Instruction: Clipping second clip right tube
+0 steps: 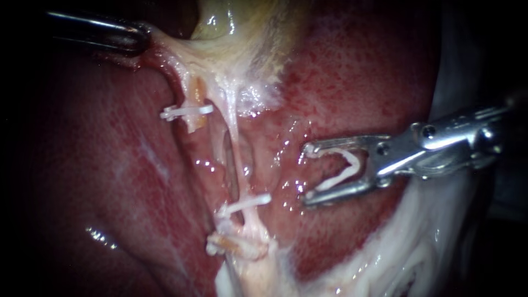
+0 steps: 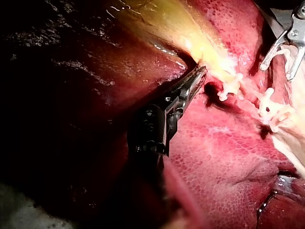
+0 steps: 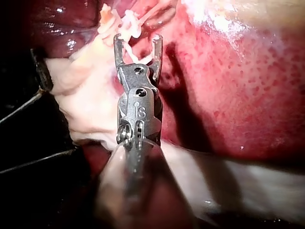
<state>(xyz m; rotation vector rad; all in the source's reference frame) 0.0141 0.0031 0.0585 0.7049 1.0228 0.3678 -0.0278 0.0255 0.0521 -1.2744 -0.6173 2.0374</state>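
Pinches pale tissue (image 1: 165, 48) beside the gallbladder (image 1: 231, 22) in the closed jaws of the left instrument (image 1: 140, 37) and carries a loaded clip (image 1: 345, 168) touching both wide-set jaws of the right instrument (image 1: 308, 174) over the liver (image 1: 357, 71), beside but clear of the right tube (image 1: 235, 140), with a set clip (image 1: 247, 204) lower down on it.

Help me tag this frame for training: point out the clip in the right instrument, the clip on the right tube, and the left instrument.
loaded clip (image 1: 355, 162): endoscope view, its bend.
right-tube clip (image 1: 247, 203): endoscope view, its bar.
left instrument (image 1: 142, 37): endoscope view, jaw tips, gripping the gallbladder (image 1: 231, 22).
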